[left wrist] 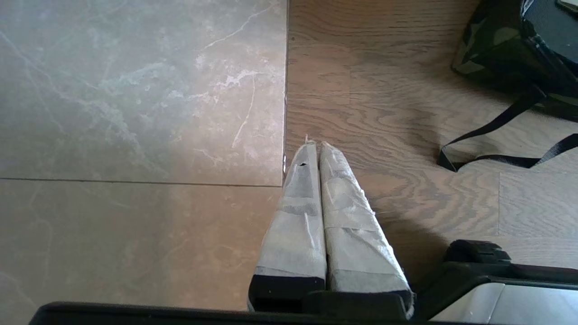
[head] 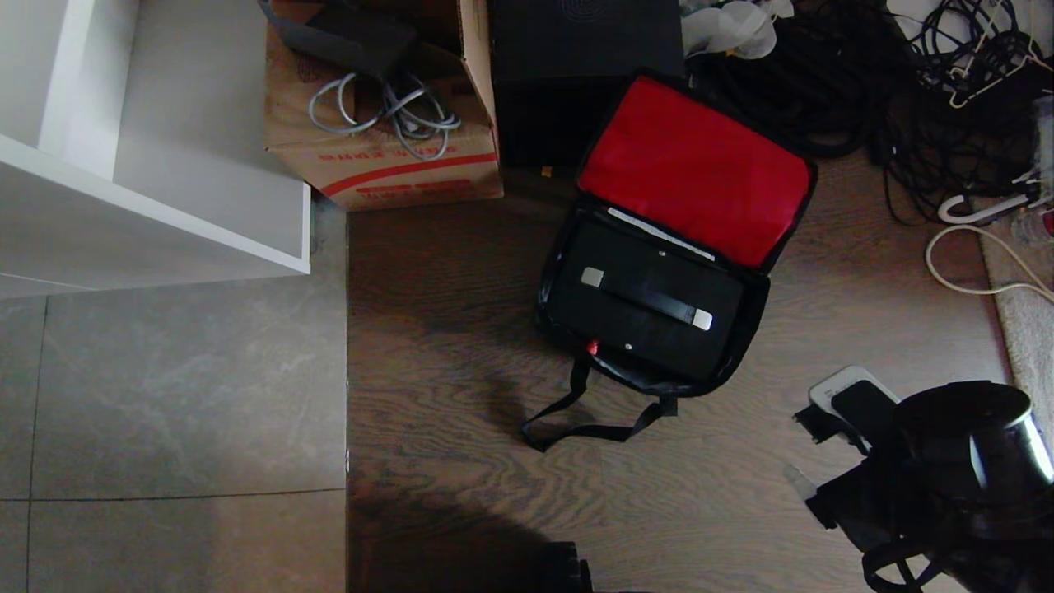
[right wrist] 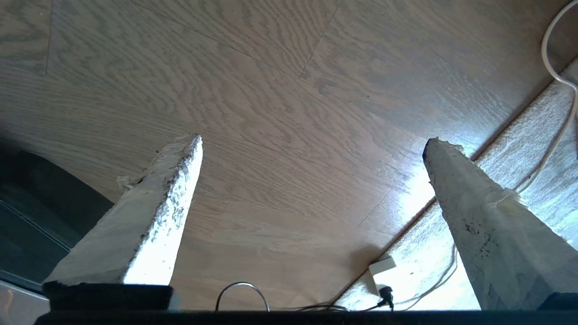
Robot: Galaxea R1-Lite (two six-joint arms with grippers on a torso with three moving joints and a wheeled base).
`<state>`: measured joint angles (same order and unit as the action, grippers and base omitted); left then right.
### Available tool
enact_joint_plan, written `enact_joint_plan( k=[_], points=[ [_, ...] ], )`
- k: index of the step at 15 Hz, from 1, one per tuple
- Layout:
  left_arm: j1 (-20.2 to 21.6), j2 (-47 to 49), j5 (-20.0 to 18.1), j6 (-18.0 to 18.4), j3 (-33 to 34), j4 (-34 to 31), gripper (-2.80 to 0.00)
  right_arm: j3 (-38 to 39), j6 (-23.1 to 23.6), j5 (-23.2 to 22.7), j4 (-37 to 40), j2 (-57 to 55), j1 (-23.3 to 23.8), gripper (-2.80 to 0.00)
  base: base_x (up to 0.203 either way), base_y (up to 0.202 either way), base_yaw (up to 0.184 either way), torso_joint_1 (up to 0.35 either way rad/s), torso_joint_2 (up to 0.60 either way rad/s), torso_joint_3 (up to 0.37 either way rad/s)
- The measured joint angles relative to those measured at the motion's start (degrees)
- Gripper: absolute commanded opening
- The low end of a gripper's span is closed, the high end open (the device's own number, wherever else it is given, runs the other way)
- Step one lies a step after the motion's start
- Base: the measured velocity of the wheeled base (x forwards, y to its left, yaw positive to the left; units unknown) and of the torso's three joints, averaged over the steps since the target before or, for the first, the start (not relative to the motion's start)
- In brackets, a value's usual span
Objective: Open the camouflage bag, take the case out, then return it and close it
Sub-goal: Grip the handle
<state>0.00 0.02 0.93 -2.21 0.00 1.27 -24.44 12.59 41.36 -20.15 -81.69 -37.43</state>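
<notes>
The camouflage bag (head: pixel 753 323) lies open on the wooden floor, its red-lined lid (head: pixel 696 169) folded back. The black case (head: pixel 617 323) sits inside it, its handle (head: pixel 646 298) with silver end brackets on top and a red knob (head: pixel 591 347) at the near edge. The black shoulder strap (head: pixel 589 422) trails on the floor in front. My right arm (head: pixel 955 469) is low on the right, clear of the bag; its gripper (right wrist: pixel 314 141) is open over bare floor with nothing between the fingers. My left gripper (left wrist: pixel 314 143) is shut and empty, with the bag's camouflage side (left wrist: pixel 492 45) well off to one side of it.
A cardboard box (head: pixel 379 107) with cables and a taller black box (head: pixel 576 74) stand just behind the bag. A white shelf unit (head: pixel 165 165) is at the left. Tangled cables (head: pixel 947 82) and a pale carpet (head: pixel 1025 329) lie on the right; a white adapter (right wrist: pixel 381 268) rests at the carpet's edge.
</notes>
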Motion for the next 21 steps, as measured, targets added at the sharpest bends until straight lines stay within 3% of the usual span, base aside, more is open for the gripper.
enact_joint_plan(
  k=[21],
  points=[
    [0.0,0.0,0.02,-0.02,0.0,0.02,-2.8,-0.94,0.49,-0.11,-0.35,-1.24,-0.09,0.0,-0.016,0.0,0.0,0.0,0.0,0.0]
  ],
)
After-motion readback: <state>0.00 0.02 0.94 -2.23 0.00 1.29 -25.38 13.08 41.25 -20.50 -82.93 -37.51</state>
